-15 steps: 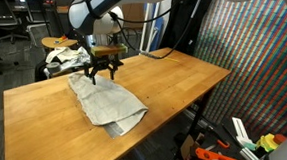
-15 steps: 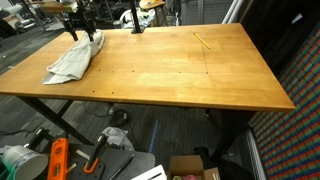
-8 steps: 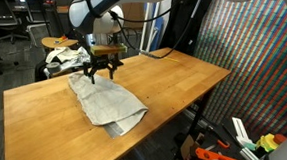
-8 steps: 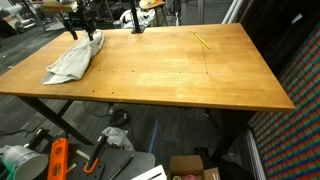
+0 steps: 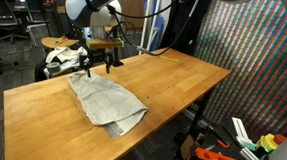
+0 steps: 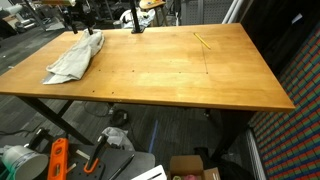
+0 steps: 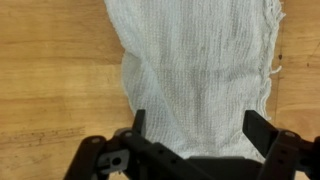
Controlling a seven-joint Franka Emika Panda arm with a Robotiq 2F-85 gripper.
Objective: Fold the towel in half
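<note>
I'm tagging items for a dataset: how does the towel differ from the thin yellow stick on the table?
The towel is pale, soft and crumpled; the yellow stick is thin and straight. The towel covers far more area than the stick. The towel lies below the open gripper; the stick lies far from it. Both rest on the table, unheld.

The towel [image 5: 107,100] lies on the table [image 5: 174,83], toward one corner, reaching close to the table edge. A thin stick [image 6: 203,41] lies on the same table, well apart from it. The gripper [image 5: 100,69] hangs above the towel's end farthest from the arm's base, with the cloth below and between its fingers in the wrist view.
</note>
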